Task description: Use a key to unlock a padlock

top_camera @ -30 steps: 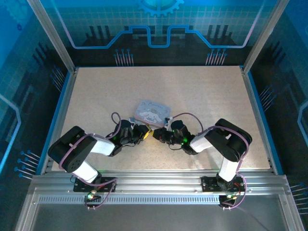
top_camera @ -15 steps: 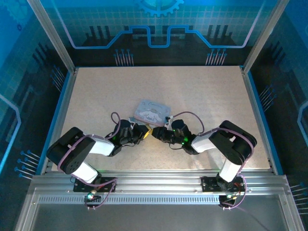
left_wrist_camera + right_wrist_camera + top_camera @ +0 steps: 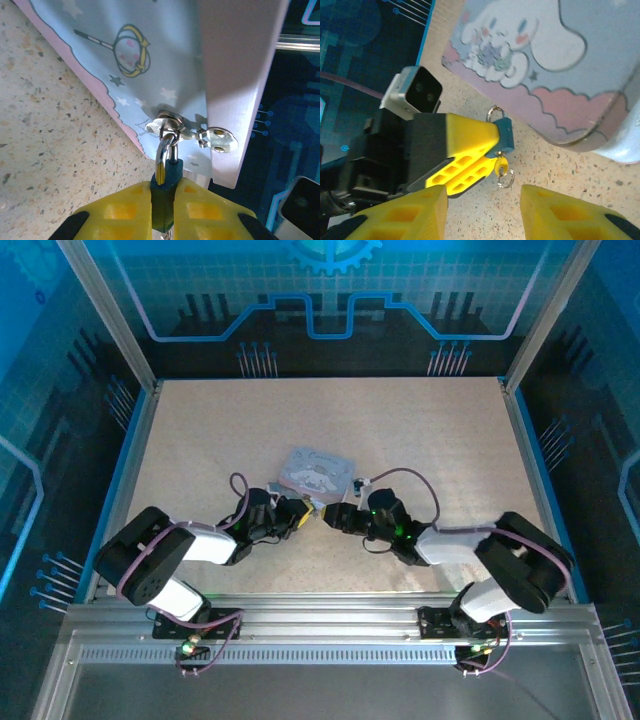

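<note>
L end effector [image 3: 164,194] clamps padlock [image 3: 168,173]; R end effector [image 3: 483,201] spread.

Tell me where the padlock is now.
Left wrist view, bottom centre: the padlock is clamped in the left pincer and hooked through the latch on the box's edge.

The padlock [image 3: 165,192] is teal; the tin box [image 3: 165,60] pale blue, starred, pink-edged.

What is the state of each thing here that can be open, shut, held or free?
left fingers: shut on padlock.
right fingers: open, empty.
padlock: held, shackle through hasp of box.
key: hangs from padlock's end, not held.
box: shut.
</note>
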Available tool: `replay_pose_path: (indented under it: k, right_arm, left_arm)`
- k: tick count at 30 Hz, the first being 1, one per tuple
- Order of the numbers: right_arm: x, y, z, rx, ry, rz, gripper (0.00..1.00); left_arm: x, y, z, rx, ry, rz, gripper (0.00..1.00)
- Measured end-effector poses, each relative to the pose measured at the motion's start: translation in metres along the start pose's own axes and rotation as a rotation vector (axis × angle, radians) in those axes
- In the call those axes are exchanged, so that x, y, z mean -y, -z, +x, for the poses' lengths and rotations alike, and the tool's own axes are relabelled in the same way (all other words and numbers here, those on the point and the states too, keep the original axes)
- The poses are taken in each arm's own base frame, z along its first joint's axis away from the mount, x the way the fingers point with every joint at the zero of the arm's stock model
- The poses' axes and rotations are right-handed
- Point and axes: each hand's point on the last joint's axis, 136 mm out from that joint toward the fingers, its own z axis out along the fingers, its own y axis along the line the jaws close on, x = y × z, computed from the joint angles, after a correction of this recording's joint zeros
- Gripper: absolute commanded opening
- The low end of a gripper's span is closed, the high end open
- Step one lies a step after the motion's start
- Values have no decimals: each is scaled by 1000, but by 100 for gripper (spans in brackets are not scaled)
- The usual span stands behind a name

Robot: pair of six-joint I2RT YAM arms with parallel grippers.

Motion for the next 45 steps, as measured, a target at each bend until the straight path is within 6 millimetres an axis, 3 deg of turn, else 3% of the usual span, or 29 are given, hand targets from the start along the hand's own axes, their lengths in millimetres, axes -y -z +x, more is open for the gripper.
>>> replay_pose_path:
  k: [12, 24, 32, 38, 45]
  right_arm:
    - [-51, 63, -38, 150, 402, -45, 84]
    - [-96, 94, -43, 216, 949, -147, 85]
    - [-82, 81, -31, 147, 1176, -103, 83]
    - [-71, 51, 2, 4, 1396, -47, 81]
    - [-33, 18, 27, -126, 1536, 97, 70]
  left_arm:
    - [3, 0, 5, -11, -7, 6, 14]
    - [3, 0, 8, -18, -4, 5, 14]
    - [3, 0, 10, -25, 3, 2, 15]
    - [0, 0, 14, -34, 25, -12, 15]
    - [0, 0, 15, -35, 44, -11, 15]
